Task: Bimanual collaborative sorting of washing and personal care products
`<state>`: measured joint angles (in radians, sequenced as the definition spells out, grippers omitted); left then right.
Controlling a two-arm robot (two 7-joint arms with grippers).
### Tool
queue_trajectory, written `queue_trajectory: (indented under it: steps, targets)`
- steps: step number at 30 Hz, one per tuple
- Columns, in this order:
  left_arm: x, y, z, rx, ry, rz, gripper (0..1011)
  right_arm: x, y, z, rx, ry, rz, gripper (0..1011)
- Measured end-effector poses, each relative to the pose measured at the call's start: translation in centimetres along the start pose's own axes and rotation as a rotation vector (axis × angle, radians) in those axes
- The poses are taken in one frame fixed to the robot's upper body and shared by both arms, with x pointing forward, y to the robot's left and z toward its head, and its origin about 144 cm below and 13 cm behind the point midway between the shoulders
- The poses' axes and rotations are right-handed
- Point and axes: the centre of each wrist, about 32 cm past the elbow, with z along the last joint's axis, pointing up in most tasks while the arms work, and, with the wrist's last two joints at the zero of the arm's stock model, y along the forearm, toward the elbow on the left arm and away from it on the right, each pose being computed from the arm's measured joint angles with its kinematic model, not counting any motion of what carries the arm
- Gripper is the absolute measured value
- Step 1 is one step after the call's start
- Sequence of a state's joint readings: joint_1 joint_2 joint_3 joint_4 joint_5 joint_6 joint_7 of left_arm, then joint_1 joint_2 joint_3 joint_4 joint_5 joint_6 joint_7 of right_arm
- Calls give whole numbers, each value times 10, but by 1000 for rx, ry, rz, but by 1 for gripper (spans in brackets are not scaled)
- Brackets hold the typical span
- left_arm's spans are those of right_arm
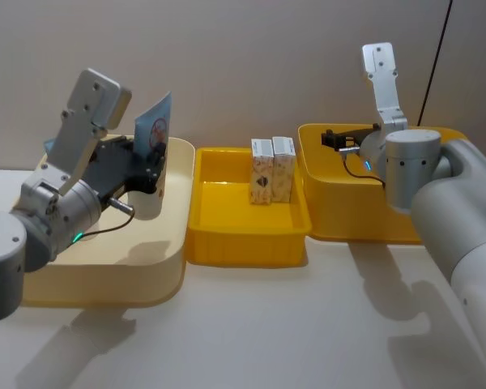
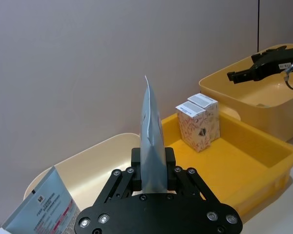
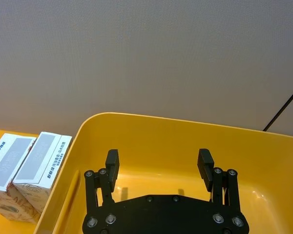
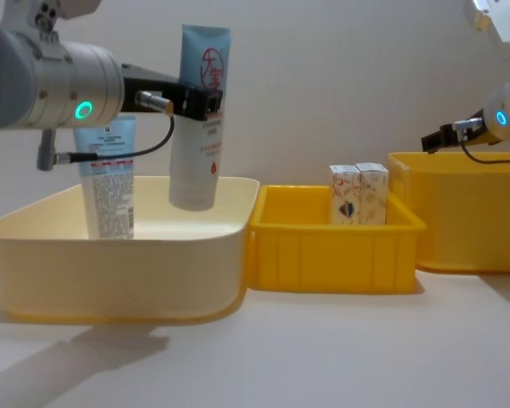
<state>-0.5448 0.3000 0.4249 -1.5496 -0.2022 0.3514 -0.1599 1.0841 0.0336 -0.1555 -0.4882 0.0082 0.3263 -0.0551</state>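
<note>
While the fingers of the left gripper point(image 4: 206, 102) close on a pale-blue squeeze tube point(image 4: 195, 161), the tube hangs upright, crimped end up and rounded cap end down. The fingers pinch its upper part, just under a round red mark. Below the fingers sits a cream bin point(image 4: 110, 255), and the tube's cap end hangs over the inside of it. Lower than the fingers and to their left, a second pale-blue tube point(image 4: 109, 183) stands in the same bin, printed with small dark text. To the right of these fingers and lower down is a shallow yellow bin point(image 4: 331, 251), close beside the cream one. A white carton point(image 4: 343, 195) stands upright in it, touching a second white carton point(image 4: 372, 194). Farther right, the right gripper point(image 3: 158, 158) hovers over a deeper yellow bin point(image 4: 467, 229). Its fingers are spread wide with nothing between them, and the bin's bare floor lies below them. Both cartons are to the left of these fingers, outside their bin. All three bins rest on a pale tabletop point(image 4: 323, 357)
</note>
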Motion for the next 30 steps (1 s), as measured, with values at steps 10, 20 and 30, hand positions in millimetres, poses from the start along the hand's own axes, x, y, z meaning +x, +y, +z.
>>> queue_trajectory:
  steps: [10, 20, 30]
  targets:
    - [4, -2, 8, -28, -7, -16, 267, 0, 0, 0, 0, 0, 0, 1001]
    - [6, -3, 11, -42, -3, -19, 266, 0, 0, 0, 0, 0, 0, 1001]
    - [13, -5, 15, -72, 16, -33, 266, 0, 0, 0, 5, -3, 5, 1001]
